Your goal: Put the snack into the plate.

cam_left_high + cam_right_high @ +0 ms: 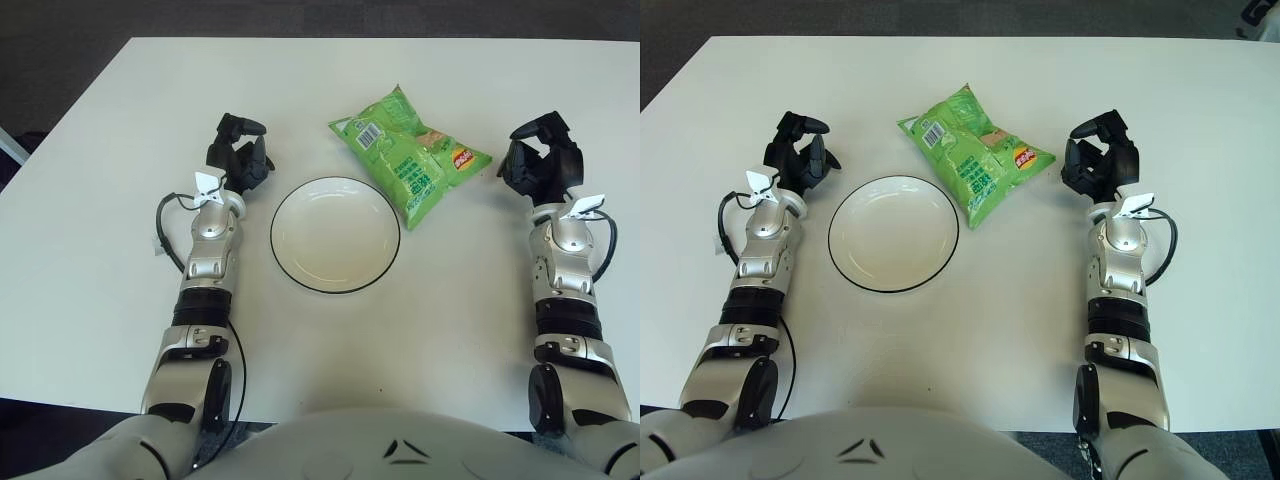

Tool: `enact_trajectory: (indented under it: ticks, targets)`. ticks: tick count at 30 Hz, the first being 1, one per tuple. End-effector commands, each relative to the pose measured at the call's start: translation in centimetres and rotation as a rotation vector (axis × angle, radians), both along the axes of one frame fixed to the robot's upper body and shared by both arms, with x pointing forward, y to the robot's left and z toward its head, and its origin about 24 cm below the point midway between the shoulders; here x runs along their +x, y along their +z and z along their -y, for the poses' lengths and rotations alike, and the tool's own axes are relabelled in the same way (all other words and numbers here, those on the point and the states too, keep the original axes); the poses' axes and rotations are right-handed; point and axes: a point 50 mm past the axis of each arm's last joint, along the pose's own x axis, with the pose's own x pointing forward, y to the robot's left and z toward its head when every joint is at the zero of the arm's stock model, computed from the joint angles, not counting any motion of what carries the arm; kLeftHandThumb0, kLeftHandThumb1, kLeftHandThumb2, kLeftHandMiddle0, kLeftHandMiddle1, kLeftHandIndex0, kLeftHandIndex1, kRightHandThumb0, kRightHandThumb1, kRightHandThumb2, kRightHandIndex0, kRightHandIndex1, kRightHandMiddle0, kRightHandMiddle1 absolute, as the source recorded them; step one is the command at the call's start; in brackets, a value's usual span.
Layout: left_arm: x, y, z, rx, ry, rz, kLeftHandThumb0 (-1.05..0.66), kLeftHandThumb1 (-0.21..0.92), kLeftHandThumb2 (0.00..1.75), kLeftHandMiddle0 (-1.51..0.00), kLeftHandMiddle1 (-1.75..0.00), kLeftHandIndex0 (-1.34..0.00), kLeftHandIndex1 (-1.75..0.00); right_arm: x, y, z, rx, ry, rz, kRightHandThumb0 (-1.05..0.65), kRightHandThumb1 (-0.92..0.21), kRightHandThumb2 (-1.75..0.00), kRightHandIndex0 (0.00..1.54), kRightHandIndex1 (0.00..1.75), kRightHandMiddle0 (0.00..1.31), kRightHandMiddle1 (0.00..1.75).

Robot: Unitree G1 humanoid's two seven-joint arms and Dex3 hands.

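Observation:
A green snack bag [408, 155] lies flat on the white table, just beyond and to the right of a white plate [335, 234] with a dark rim. The plate holds nothing. My right hand [540, 158] hovers above the table to the right of the bag, a short gap away, fingers relaxed and holding nothing. My left hand [238, 150] hovers above the table to the left of the plate, fingers relaxed and holding nothing.
The white table [120, 120] spreads wide around the plate and bag. Its far edge meets a dark floor at the top of the view.

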Motion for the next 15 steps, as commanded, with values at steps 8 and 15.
enact_trajectory:
  ticks: [8,15]
  targets:
    - [-1.4,-4.0,-0.4,-0.02,0.024,-0.143,-0.37,0.76,0.73,-0.83,-1.75,-0.3,-1.75,-1.7,-0.3,-1.7,-0.287,-0.063,0.076,-0.37,-0.73,-0.74,0.8,1.75,0.34,1.72]
    - [-1.3,-4.1,-0.7,-0.018,0.025,-0.145,-0.37,0.76,0.73,-0.83,-1.75,-0.3,-1.75,-1.4,1.2,-2.6,-0.485,0.011,0.146,-0.36,-0.88,-0.36,0.79,1.64,0.45,1.51]
